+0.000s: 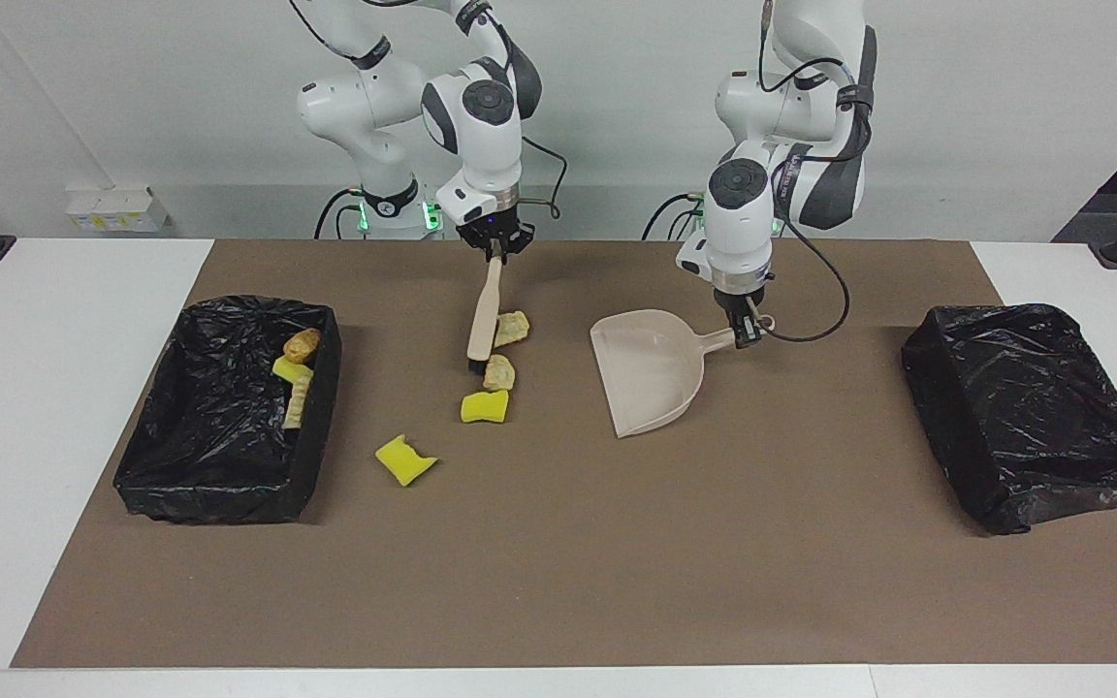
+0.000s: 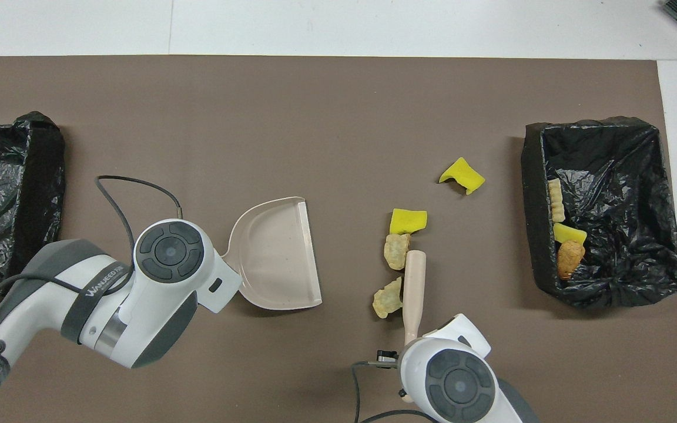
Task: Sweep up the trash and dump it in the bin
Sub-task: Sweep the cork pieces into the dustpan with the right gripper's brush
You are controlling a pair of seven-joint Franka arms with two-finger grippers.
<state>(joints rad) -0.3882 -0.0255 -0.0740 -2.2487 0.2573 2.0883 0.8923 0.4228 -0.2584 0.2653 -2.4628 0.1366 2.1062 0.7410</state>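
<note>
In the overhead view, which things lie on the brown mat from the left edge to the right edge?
Empty black bin → beige dustpan → three swept scraps and brush → lone yellow sponge piece → black bin holding scraps.
</note>
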